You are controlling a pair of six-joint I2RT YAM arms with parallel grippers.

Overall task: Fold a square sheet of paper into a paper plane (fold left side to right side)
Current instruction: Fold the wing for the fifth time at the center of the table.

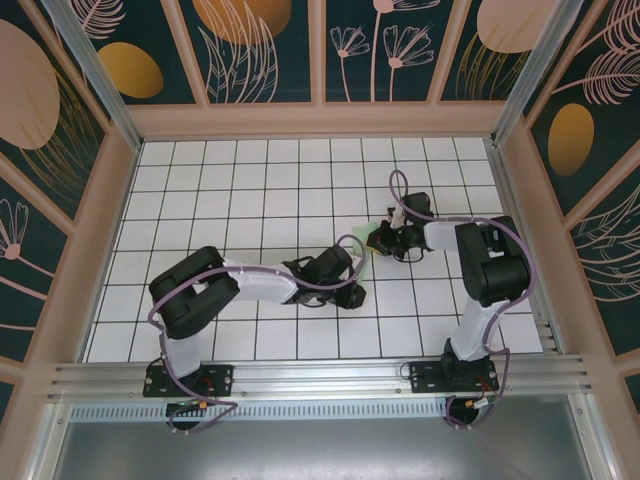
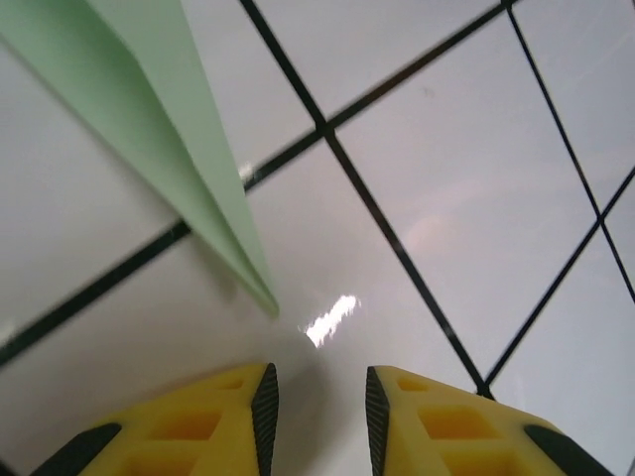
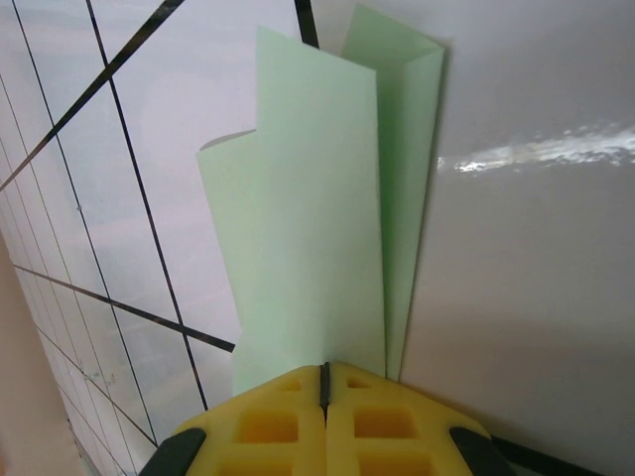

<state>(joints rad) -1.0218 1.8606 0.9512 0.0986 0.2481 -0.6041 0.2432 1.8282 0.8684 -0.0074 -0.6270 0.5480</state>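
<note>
The pale green sheet of paper (image 3: 317,218) is folded into narrow layers with long creases, like a paper plane. My right gripper (image 3: 324,369) is shut on its near end, and the layers fan out away from the fingers. In the top view the paper (image 1: 360,247) lies mid-table between the two arms, with the right gripper (image 1: 384,240) at its right end. The left wrist view shows the paper's pointed tip (image 2: 260,283) resting on the tiles just ahead and left of my left gripper (image 2: 317,387). That gripper is open, with bare floor between its pads.
The white grid-tiled floor (image 1: 250,190) is boxed in by peach-framed walls (image 1: 320,118). A metal rail (image 1: 320,375) runs along the near edge at the arm bases. The left arm (image 1: 260,280) lies low across the middle tiles.
</note>
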